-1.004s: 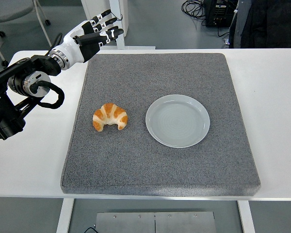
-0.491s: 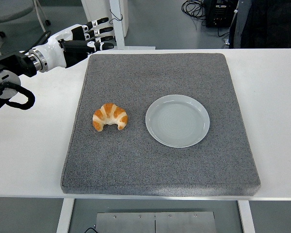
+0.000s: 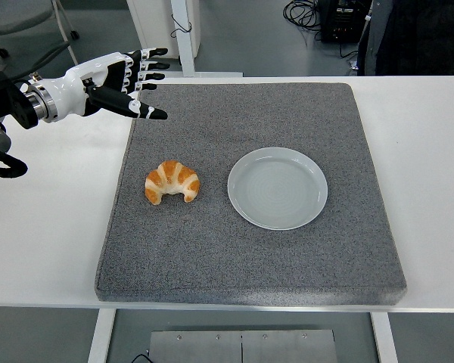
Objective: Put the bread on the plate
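Left robot hand (image 3: 121, 79) reaches in palm-down, fingers spread, holding nothing, above mat's (image 3: 250, 257) far-left corner. Croissant (image 3: 172, 181) sits left of plate (image 3: 277, 187), not touching.

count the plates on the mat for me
1. The plate sits right of centre on the grey mat, empty, with the croissant apart to its left. Nothing looks hidden.

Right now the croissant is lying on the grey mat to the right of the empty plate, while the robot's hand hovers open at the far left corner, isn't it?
Not quite. In the head view the croissant lies left of the plate, not right. The rest holds: both sit on the grey mat, and the left hand hovers open.
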{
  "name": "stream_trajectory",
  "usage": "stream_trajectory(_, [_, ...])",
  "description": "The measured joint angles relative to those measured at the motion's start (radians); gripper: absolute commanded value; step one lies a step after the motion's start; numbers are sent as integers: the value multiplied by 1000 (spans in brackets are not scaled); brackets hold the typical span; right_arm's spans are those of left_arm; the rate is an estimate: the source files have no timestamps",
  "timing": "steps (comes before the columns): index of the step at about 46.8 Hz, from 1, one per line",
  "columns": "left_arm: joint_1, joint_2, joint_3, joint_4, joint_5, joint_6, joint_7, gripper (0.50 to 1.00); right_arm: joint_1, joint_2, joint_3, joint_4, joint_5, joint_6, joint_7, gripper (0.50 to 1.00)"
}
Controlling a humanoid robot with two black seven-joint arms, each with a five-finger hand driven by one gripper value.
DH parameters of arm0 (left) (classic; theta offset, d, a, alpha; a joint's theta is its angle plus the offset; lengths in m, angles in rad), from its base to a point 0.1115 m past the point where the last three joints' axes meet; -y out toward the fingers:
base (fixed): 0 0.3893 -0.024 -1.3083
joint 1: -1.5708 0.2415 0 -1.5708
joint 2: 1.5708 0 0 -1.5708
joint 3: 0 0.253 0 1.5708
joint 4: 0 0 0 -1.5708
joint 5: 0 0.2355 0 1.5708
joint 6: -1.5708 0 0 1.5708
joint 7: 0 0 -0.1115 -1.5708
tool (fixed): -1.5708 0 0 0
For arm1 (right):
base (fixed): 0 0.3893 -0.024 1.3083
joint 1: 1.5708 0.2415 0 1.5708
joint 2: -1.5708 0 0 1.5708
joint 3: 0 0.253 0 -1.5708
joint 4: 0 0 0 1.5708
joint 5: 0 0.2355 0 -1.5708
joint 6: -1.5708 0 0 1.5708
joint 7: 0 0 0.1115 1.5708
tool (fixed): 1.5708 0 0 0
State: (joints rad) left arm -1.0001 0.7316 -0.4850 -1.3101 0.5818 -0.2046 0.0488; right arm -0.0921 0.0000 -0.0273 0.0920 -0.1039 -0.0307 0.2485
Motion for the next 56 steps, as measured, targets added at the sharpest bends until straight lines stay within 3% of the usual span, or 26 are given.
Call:
stream_trajectory(32, [5,-23,130,-2,441,8,0,992,0,0,0,0,0,0,0,1000])
stream_trajectory(44, [14,-56,180,-1,527,75,-16,992,0,0,0,0,0,0,0,1000])
stream_trajectory(51, [12,-77,197,-1,591,98,-40,993,0,0,0,0,0,0,0,1000])
stream_trajectory(56, [9,-85,211,0,626,99,-110,993,0,0,0,0,0,0,0,1000])
